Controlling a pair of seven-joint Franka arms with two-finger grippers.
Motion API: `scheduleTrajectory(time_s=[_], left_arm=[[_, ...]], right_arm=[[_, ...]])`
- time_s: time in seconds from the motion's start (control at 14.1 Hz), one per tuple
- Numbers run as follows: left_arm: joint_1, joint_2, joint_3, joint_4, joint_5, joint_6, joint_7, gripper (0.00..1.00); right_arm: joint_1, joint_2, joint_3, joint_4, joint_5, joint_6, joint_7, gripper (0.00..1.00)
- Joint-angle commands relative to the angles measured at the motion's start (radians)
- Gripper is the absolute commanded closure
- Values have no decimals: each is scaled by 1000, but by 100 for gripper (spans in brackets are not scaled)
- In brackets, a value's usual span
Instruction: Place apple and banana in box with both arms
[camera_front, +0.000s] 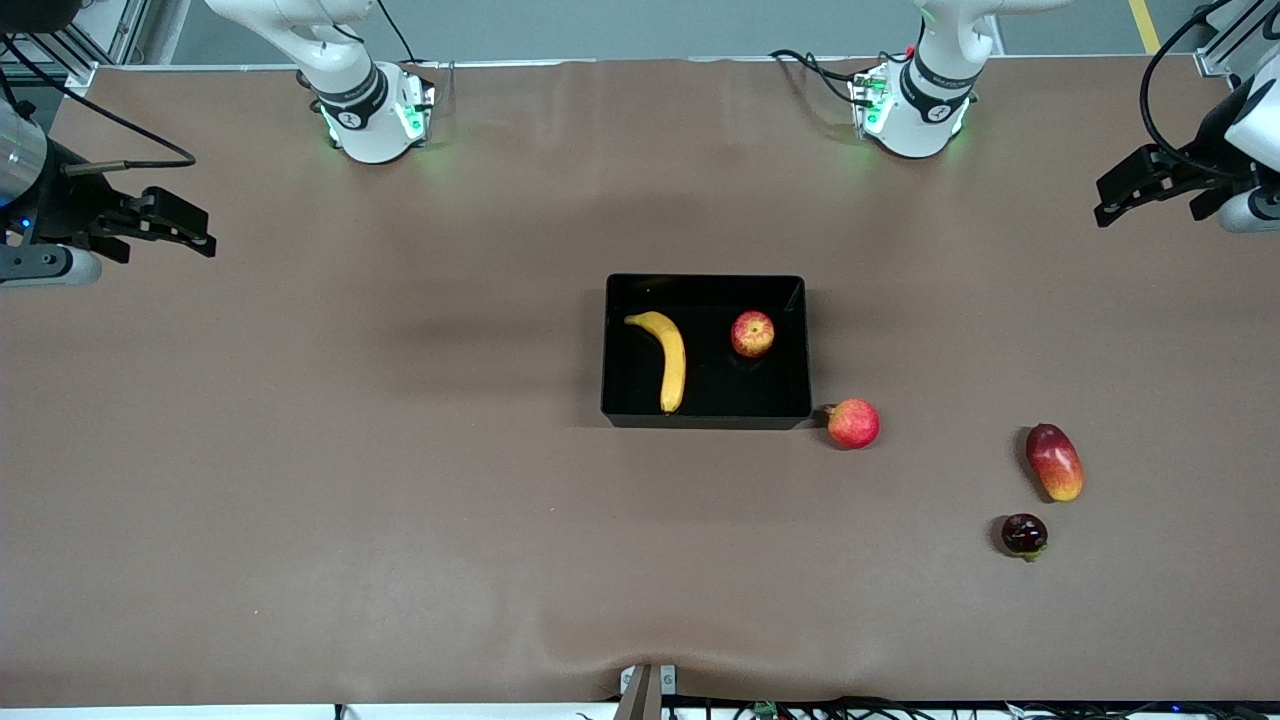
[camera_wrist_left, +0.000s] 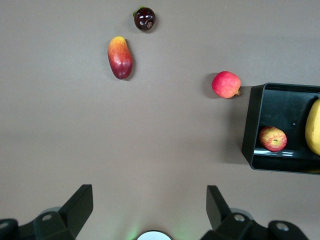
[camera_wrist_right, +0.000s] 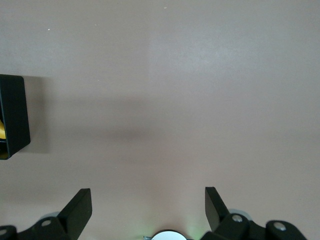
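The black box stands at the table's middle. In it lie the yellow banana and the apple, apart from each other. The left wrist view shows the box, the apple and part of the banana. The right wrist view shows only one end of the box and a bit of the banana. My left gripper is open and empty, raised at the left arm's end of the table. My right gripper is open and empty, raised at the right arm's end. Both arms wait.
A pinkish-red round fruit lies just outside the box's corner nearer the front camera, toward the left arm's end. A red-and-orange mango and a small dark fruit lie nearer the camera, toward the left arm's end.
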Motion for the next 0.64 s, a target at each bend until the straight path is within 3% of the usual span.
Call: scheduleTrajectory(time_s=[0.0,0.57], left_arm=[[1,8,-7,23,-4,-21,-11,0],[6,5,-5,26,-4,-33,-11,0]], right_arm=[[-5,-13,1,-2,5,-7,15,0],[-37,-18,-4,-4,15,-21,-74,0]])
